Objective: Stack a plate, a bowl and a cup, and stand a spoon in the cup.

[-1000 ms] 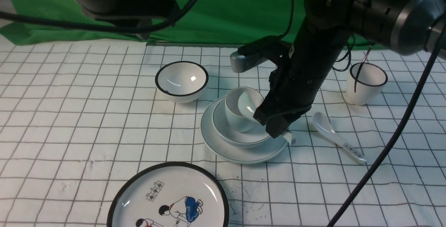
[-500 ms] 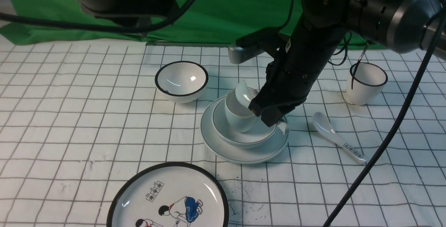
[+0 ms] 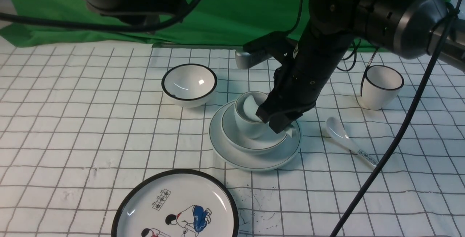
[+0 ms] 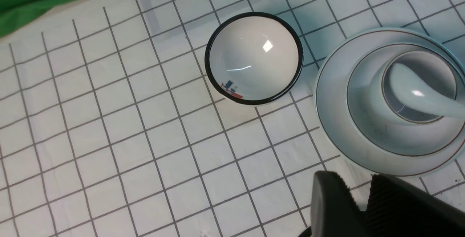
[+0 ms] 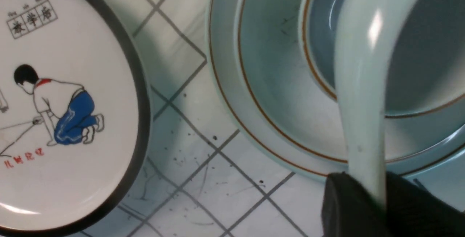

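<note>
The pale plate (image 3: 222,147) bears the shallow bowl (image 3: 229,126), and the cup (image 3: 247,129) stands in the bowl. My right gripper (image 3: 281,122) is shut on the plain white spoon's handle, just right of the cup. The spoon (image 3: 250,107) leans with its scoop inside the cup. The right wrist view shows the spoon (image 5: 363,84) running from my gripper (image 5: 377,193) over the bowl (image 5: 276,84) and plate (image 5: 223,69) into the cup (image 5: 417,66). My left gripper (image 4: 363,189) is slightly open and empty, high above the cloth beside the plate (image 4: 330,120).
A black-rimmed bowl (image 3: 189,84) stands behind and left of the stack. A black-rimmed cup (image 3: 381,86) is at the back right. A spoon with writing on its handle (image 3: 348,144) lies right of the stack. A cartoon plate (image 3: 174,208) sits at the front.
My right gripper has moved left and slightly up with the spoon. The scoop rose above the cup's rim, then sank back into the cup.
</note>
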Action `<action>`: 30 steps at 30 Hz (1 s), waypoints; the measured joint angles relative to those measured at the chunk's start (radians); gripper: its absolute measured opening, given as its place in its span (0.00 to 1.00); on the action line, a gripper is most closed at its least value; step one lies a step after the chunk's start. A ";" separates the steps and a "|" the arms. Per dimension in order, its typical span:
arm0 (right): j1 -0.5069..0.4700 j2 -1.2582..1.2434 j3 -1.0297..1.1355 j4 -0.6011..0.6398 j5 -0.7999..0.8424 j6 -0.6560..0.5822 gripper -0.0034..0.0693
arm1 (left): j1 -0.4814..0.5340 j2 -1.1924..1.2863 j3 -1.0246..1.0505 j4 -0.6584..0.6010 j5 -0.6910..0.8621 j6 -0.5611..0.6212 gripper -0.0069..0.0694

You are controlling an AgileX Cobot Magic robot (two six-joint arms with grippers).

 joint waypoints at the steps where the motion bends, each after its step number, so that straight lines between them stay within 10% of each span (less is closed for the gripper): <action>1: 0.000 0.000 0.000 0.000 -0.006 0.000 0.29 | 0.000 0.000 0.000 0.000 0.000 0.000 0.30; 18: 0.000 -0.047 -0.269 -0.191 0.109 0.138 0.38 | 0.000 -0.004 0.000 -0.001 0.000 -0.004 0.30; 30: 0.000 -0.748 0.115 -0.256 -0.052 0.284 0.08 | 0.000 -0.305 0.212 -0.008 -0.095 -0.078 0.30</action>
